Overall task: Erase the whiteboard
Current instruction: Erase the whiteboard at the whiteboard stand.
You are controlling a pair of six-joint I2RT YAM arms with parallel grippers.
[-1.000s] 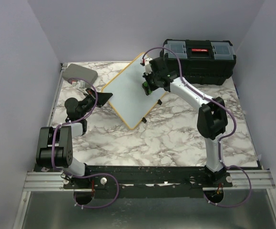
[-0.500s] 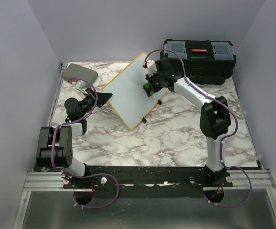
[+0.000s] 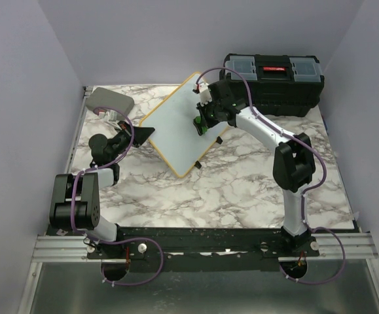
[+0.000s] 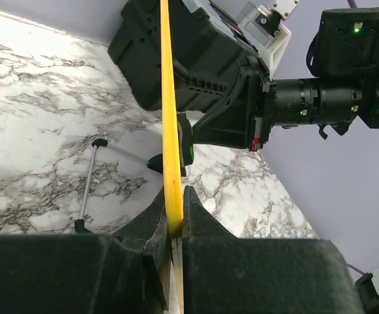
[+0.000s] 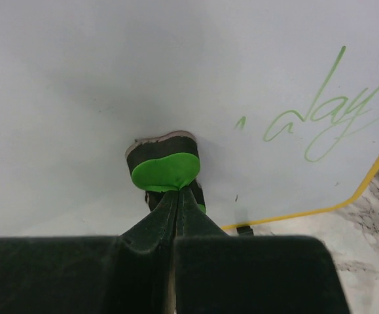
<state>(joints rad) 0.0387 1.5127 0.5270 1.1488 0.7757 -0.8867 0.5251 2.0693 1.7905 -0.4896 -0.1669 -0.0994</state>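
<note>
Whiteboard point(image 3: 176, 131) sits at the back middle of the marble table point(image 3: 241, 190), turned diagonally, one corner toward the back wall and one toward the near edge; cannot tell if it lies flat or is tipped up. Left gripper point(image 4: 174, 209) is clamped on the board's yellow rim at the left corner, jaws pinched tight on the edge. That is likely to brace the board so it does not slide or spin under wiping pressure. Right gripper point(image 5: 176, 196) is closed on a green-topped eraser point(image 5: 165, 171), whose pad is pressed flat against the white surface near the board's right edge, so this looks like a mid-wipe stroke. Green handwriting point(image 5: 320, 118) shows unwiped just to the right of the eraser, near the rim, so the job is not done. A black toolbox point(image 3: 274, 82) is at the back right corner, just behind the right arm. A grey case point(image 3: 109, 100) sits at the back left corner, apart from the board.
</note>
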